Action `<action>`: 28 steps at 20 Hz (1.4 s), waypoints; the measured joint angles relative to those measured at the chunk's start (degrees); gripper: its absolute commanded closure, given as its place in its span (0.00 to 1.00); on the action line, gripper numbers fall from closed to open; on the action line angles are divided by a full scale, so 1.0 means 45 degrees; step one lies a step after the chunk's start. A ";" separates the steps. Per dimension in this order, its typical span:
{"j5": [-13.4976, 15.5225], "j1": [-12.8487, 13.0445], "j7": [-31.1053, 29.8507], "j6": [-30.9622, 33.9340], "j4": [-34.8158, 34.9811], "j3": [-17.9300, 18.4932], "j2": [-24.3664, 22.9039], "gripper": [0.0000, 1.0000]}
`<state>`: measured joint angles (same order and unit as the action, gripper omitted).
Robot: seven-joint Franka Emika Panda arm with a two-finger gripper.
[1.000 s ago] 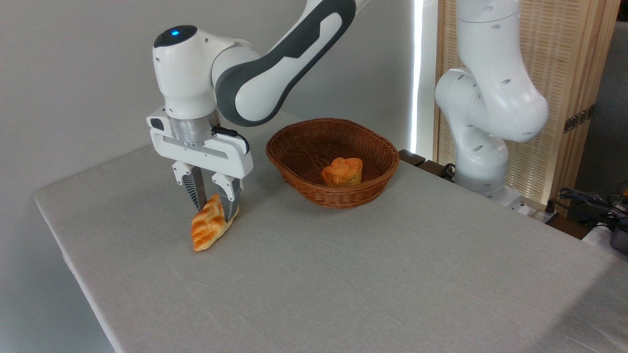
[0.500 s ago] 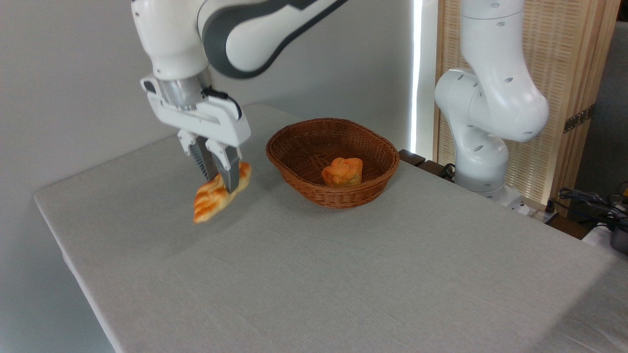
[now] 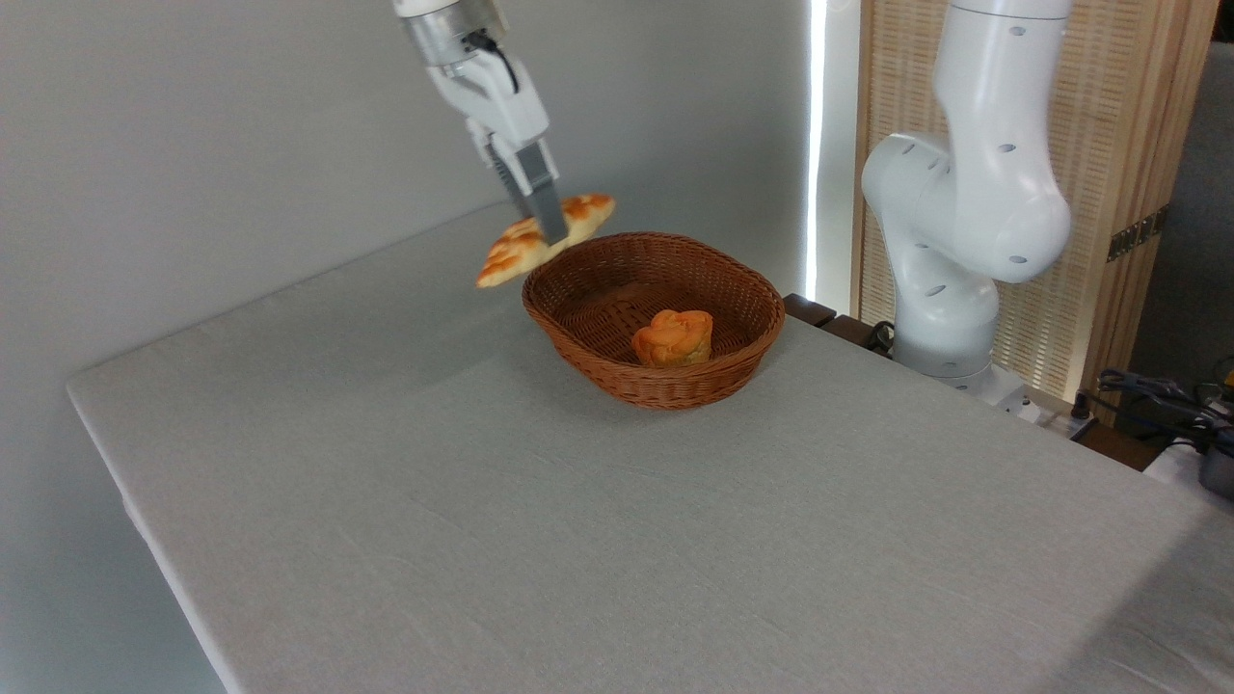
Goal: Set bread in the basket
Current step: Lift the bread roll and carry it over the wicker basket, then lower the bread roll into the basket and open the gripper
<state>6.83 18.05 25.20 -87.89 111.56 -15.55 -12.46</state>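
The white two-finger gripper [image 3: 545, 224] is pinching the long braided golden-orange bread loaf [image 3: 544, 238] round its middle, jaws narrowed on it, both pointed ends sticking out sideways. The loaf is hanging tilted in the air by the left rim of the oval reddish-brown woven wicker basket [image 3: 588, 349], where a squat knotted orange bun [image 3: 673, 337] is sitting, on a grey cloth-covered table [image 3: 501, 520]

Robot lab, cloth-covered table [image 3: 598, 540], bare wall, cables [image 3: 1152, 395], woven screen [image 3: 1109, 125]
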 measured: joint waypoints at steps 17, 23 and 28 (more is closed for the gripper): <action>0.0002 0.1136 0.1572 -0.1857 0.3833 -0.1239 -0.1387 0.00; 0.0002 0.1028 0.1572 -0.1891 0.3832 -0.1219 -0.1386 0.00; 0.0002 0.1008 0.1572 -0.2018 0.3832 -0.1216 -0.1386 0.00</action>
<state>6.84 22.59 32.27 -96.98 128.80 -21.02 -18.70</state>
